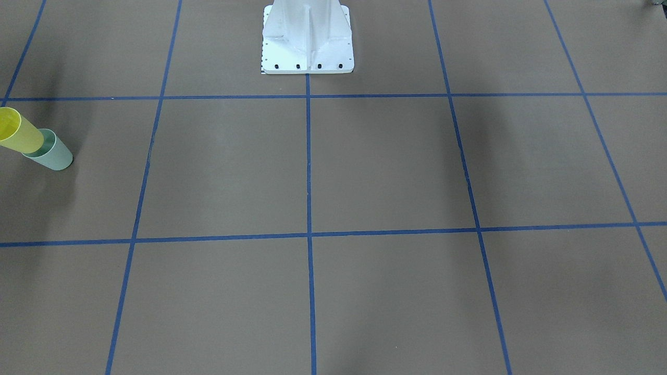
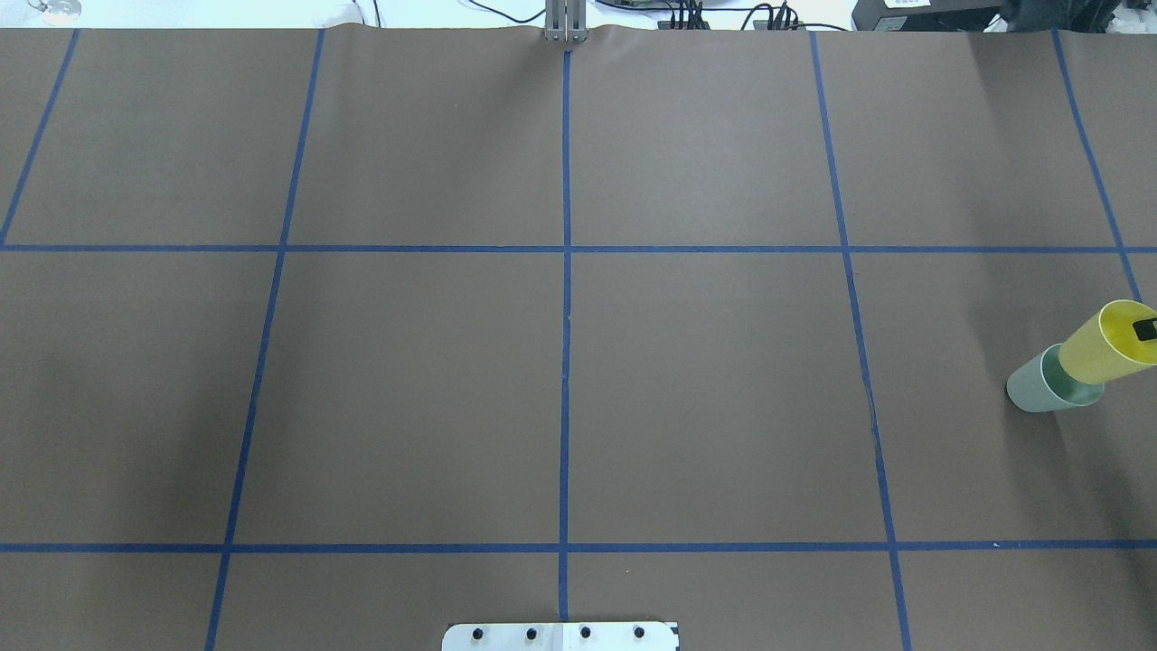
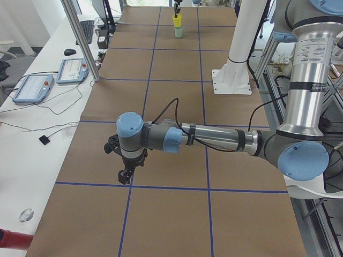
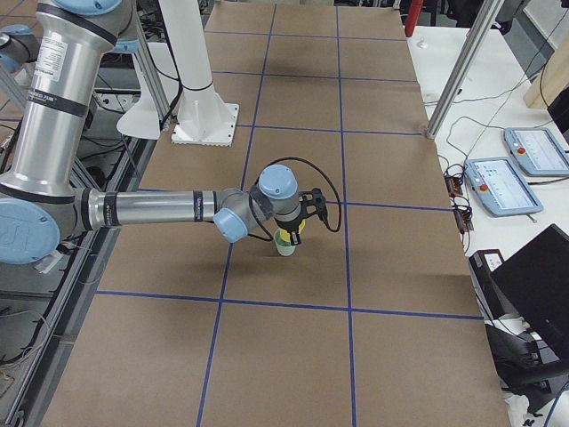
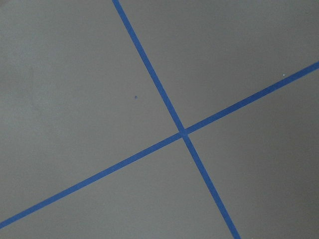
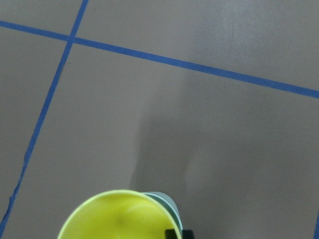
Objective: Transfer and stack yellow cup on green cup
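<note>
Brown paper covers the table [image 1: 396, 166], and blue tape lines [image 1: 308, 156] divide it into large squares.

The right claw [image 4: 290, 229] points straight down at the end of the outstretched right arm [image 4: 151, 209]. Directly under this claw are 2 nested cups. The green cup [image 1: 52, 152] stands upright on the table. The yellow cup [image 1: 18, 136] sits with its base inside it, and much of the yellow wall rises above the green rim.

1 dark fingertip [image 2: 1145, 329] of the right claw shows at the yellow cup's rim, on the inner side in the overhead view. This claw is pinching the cup wall. In the right wrist view the yellow rim fills the bottom edge, the green rim peeks out just behind it, and the dark fingertip is right beside both.

The left claw [image 3: 125, 174] is well apart from the cups, at the opposite end of the table. It hangs well above the table and points down near a tape line, at the end of the left arm [image 3: 214, 138]. It shows only in a side view, so I cannot tell whether its fingers are spread or together. Below it the left wrist camera shows paper and 1 crossing of 2 tape lines.

A white pedestal [image 1: 307, 39] stands between the 2 claws, on the robot's side of the table.
</note>
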You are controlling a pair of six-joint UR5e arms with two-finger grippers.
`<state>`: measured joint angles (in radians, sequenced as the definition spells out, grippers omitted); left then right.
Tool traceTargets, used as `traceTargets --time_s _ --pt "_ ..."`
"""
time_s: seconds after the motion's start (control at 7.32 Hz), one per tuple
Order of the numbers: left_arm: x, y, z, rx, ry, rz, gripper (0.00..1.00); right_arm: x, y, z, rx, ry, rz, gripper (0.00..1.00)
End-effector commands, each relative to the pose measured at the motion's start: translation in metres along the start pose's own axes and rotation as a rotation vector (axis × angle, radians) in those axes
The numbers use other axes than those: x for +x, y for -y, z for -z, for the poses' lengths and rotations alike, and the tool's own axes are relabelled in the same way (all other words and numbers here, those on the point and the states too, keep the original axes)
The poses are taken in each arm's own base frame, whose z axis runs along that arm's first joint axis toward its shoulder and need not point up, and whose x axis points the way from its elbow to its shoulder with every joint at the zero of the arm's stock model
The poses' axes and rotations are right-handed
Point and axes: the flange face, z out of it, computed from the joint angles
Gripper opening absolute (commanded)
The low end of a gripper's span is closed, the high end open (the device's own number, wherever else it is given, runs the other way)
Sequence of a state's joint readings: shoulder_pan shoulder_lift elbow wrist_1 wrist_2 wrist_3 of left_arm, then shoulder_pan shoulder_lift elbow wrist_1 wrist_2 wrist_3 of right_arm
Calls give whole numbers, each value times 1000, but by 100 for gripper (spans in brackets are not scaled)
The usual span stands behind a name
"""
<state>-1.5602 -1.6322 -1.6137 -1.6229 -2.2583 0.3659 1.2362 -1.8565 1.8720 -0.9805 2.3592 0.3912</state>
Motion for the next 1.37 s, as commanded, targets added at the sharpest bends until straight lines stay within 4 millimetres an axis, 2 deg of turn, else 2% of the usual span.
traceTargets --time_s 0.0,0.41,0.68,1.23 --pt "0 0 0 0 -1 -1 100 -1 1 -1 -2 1 2 0" --pt "0 1 0 0 -1 1 100 -3 0 -5 -12 5 7 0" --pt "2 1 1 6 -14 -2 100 -4 0 -6 -16 8 10 11" --pt "2 1 1 7 -15 -2 100 -5 0 -7 -18 10 12 22"
